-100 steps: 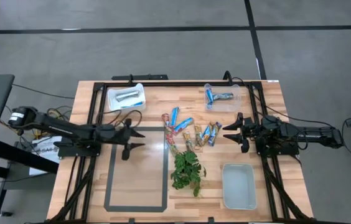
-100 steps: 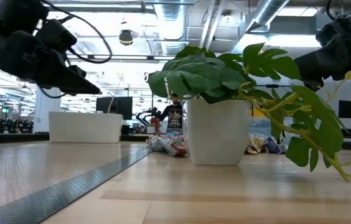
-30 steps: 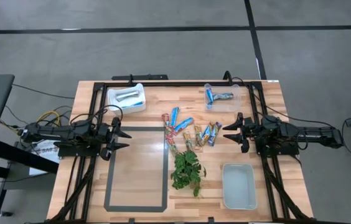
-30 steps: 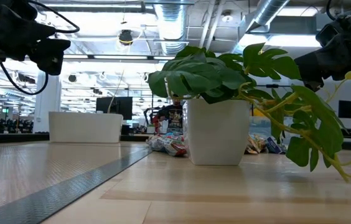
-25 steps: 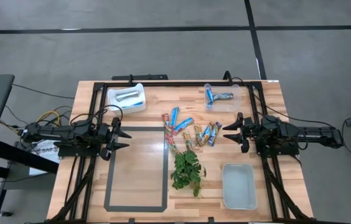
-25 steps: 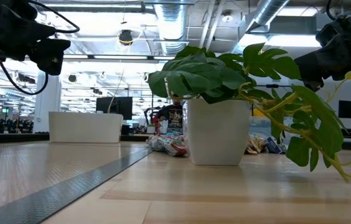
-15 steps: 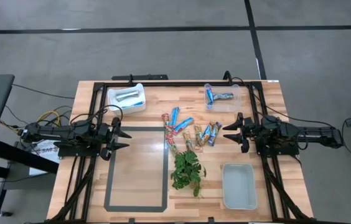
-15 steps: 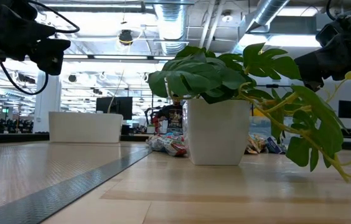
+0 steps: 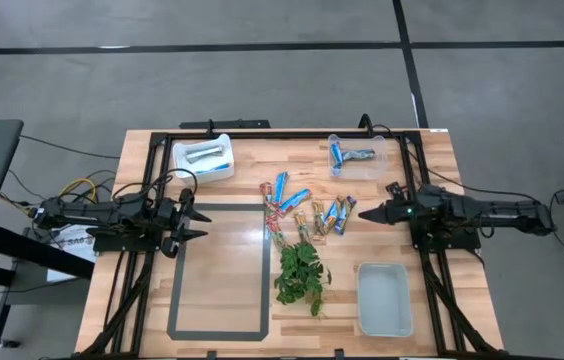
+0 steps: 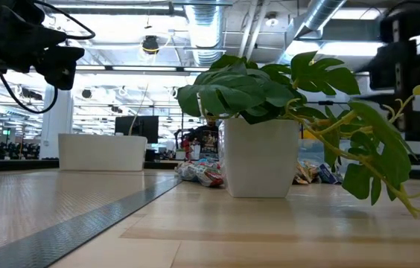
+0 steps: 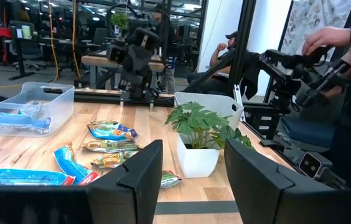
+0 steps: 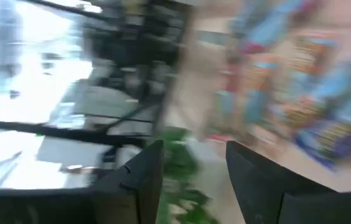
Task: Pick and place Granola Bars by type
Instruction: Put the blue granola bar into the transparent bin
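Note:
Loose granola bars (image 9: 308, 206) lie in a heap mid-table, with blue-and-white, blue-and-tan and red wrappers; the left wrist view shows them too (image 11: 107, 146). More bars lie in a clear bin (image 9: 358, 156) and in a white tray (image 9: 204, 157) along the far edge. My left gripper (image 9: 202, 223) hovers open over the table's left part, well left of the heap. My right gripper (image 9: 364, 214) is open and points at the heap from the right, a short gap away. It is turned so that one finger stands above the other.
A green plant in a white pot (image 9: 300, 272) stands just near of the heap. An empty pale tray (image 9: 383, 297) sits at the near right. A grey tape rectangle (image 9: 218, 270) marks the near left. People show beyond the table (image 11: 343, 74).
My right gripper has turned about its wrist axis within the last half second, from fingers side by side to one above the other; its view is smeared. The left arm drew back toward the table's left edge a few seconds ago and has kept still since.

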You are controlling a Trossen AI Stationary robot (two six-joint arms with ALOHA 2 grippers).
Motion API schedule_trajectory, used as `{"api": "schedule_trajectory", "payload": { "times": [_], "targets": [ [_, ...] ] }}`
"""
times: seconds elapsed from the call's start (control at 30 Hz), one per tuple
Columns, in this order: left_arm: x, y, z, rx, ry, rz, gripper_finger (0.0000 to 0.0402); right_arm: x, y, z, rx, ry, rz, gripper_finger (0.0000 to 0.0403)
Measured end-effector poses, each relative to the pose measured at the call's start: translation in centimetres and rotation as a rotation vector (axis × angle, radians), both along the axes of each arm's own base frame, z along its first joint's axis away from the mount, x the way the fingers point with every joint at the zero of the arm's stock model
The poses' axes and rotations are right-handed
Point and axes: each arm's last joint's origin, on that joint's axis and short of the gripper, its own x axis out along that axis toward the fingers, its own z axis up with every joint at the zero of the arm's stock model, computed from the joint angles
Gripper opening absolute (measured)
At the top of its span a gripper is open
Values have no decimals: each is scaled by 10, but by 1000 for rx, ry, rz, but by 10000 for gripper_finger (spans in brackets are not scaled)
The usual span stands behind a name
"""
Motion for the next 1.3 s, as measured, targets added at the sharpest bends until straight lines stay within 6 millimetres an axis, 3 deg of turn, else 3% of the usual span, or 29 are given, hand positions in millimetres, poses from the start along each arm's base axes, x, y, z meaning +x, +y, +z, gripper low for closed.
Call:
{"api": "schedule_trajectory", "payload": {
  "times": [0.2, 0.4, 0.63, 0.87, 1.13, 1.3],
  "targets": [
    [0, 0, 0, 0, 0, 0, 164, 1, -4, 27, -148, 398, -113, 166],
    [0, 0, 0, -1, 1, 9, 164, 36, -5, 50, -333, 638, -113, 166],
    [0, 0, 0, -1, 2, 14, 164, 85, -7, 29, -275, 897, -118, 166],
    [0, 0, 0, 0, 2, 14, 164, 125, -11, 18, -204, 971, -173, 166],
    [0, 0, 0, -1, 3, 14, 164, 140, -14, 0, -69, 1065, -238, 165],
    [0, 0, 0, 0, 3, 14, 164, 139, -14, 3, -38, 1124, -267, 165]
  ]
}}
